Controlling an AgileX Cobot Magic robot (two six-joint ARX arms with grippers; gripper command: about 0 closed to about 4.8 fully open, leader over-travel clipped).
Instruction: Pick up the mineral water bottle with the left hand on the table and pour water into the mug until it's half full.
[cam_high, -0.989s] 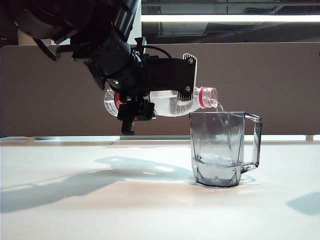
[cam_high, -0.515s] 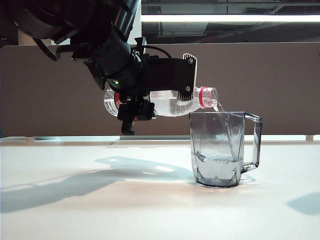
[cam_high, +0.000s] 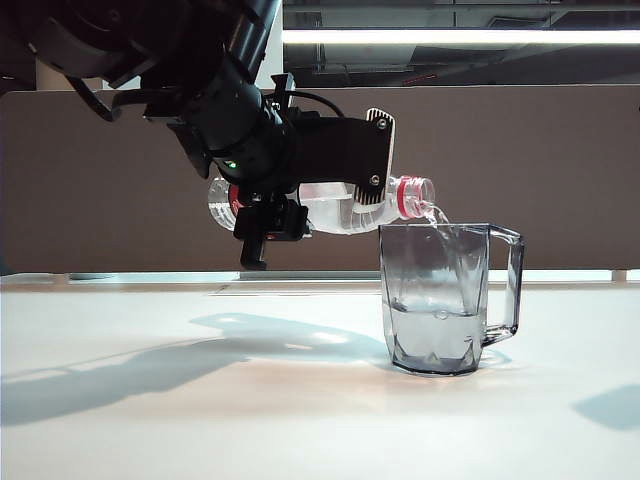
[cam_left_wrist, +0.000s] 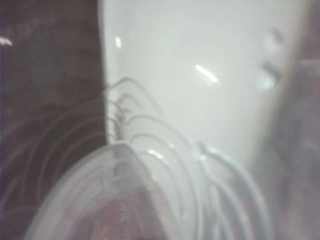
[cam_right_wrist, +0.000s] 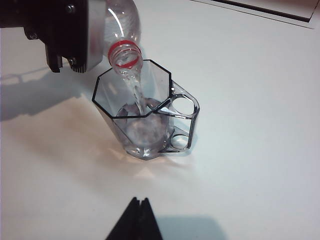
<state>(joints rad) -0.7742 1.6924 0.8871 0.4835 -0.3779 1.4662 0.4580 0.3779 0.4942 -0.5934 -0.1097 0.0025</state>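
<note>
One bottle (cam_high: 345, 205) is lying almost level in the left gripper (cam_high: 330, 190), whose jaws are clamped around its ribbed middle, well above the table (cam_high: 150, 420). Its red-ringed neck is sticking out past the silver jaw plate and tipping slightly down over the near rim of the mug (cam_high: 450, 297), which is standing on the table just below and beyond the gripper. Water (cam_right_wrist: 136, 92) is running from the open mouth in a thin stream into the mug, and the pool (cam_high: 432, 335) inside is sitting at less than half of the mug's height. Up close, the left wrist view is showing only blurred clear ribs and a red-printed label. The right gripper (cam_right_wrist: 135, 220) is hovering apart from the mug, with only dark tips showing close together; I cannot tell its state for certain.
</note>
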